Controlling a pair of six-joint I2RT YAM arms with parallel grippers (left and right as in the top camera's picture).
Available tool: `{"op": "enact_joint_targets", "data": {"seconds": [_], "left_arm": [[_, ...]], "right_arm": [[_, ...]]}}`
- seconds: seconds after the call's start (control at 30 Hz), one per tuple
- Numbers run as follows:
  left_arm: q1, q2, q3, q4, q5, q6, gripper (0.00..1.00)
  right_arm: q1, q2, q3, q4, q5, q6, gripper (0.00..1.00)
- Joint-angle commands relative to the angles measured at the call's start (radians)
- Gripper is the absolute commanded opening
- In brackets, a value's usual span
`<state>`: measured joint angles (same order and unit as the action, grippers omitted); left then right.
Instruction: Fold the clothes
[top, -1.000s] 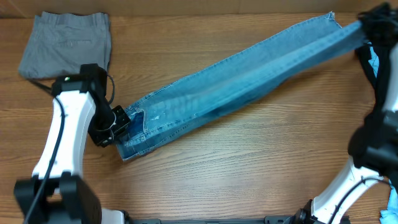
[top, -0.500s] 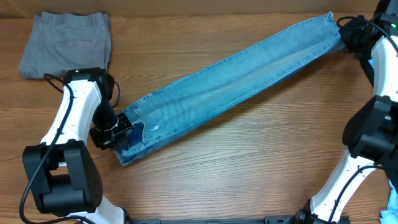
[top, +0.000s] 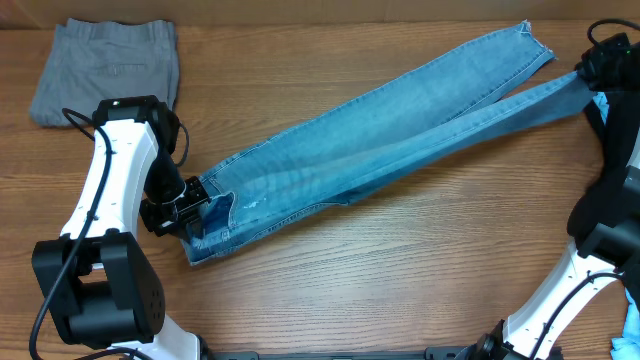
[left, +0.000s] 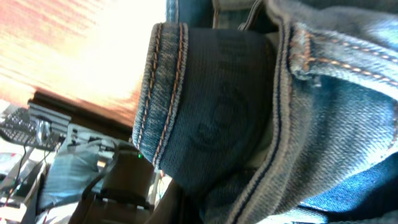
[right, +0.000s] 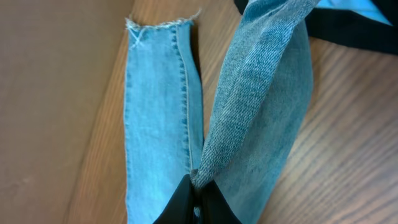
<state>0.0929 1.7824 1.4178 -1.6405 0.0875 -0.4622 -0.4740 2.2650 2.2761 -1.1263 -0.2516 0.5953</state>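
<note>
Across the brown wooden table (top: 400, 260): long light blue denim jeans (top: 380, 130) lie diagonally — waist lower left, legs upper right.
Left pincer (top: 195, 205): clenched on the waistband.
Right pincer (right: 198, 199): grasping one bunched leg, splayed away from the flat, frayed-hemmed leg.
Far left corner: folded grey trousers (top: 105, 65), apart from the jeans.

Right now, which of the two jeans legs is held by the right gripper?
The nearer leg, pinched by the right gripper; the far leg lies flat, frayed hem free.
</note>
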Motion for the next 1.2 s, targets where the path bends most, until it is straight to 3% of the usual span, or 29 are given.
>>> {"op": "enact_joint_targets", "data": {"seconds": [0.0,0.23,0.33,0.37,0.43,0.47,0.6,0.8,0.93,1.1,1.17], "left_arm": [[0.031,-0.03,0.0,0.042,-0.219,0.064,0.06],[0.031,0.044,-0.003,0.231,-0.19,0.116,0.14],[0.032,0.127,-0.003,0.299,-0.184,0.139,0.23],[0.032,0.148,-0.003,0.323,-0.169,0.148,0.31],[0.032,0.192,-0.003,0.376,-0.145,0.156,0.53],[0.033,0.208,-0.002,0.399,-0.135,0.156,0.57],[0.044,0.237,0.011,0.412,-0.12,0.155,0.64],[0.095,0.235,0.121,0.313,-0.101,0.156,0.63],[0.118,0.235,0.256,0.283,-0.04,0.199,0.64],[0.119,0.235,0.416,0.288,0.045,0.257,0.69],[0.119,0.235,0.471,0.281,0.052,0.257,0.71]], "right_arm": [[-0.067,-0.026,0.065,0.115,0.176,0.001,0.04],[0.039,0.086,0.047,0.231,0.175,0.063,0.05],[0.092,0.17,0.047,0.41,0.109,0.059,0.14],[0.106,0.191,0.047,0.474,0.076,0.056,0.26],[0.137,0.241,0.047,0.589,0.032,0.056,0.93],[0.148,0.259,0.047,0.618,0.016,0.057,1.0],[0.156,0.269,0.049,0.561,0.01,0.025,1.0],[0.102,0.26,0.087,0.225,-0.025,-0.088,1.0],[0.097,0.262,0.085,0.091,-0.061,-0.222,1.0],[0.132,0.266,0.07,0.08,-0.048,-0.262,1.0],[0.143,0.266,0.041,0.116,-0.049,-0.25,0.95]]}}
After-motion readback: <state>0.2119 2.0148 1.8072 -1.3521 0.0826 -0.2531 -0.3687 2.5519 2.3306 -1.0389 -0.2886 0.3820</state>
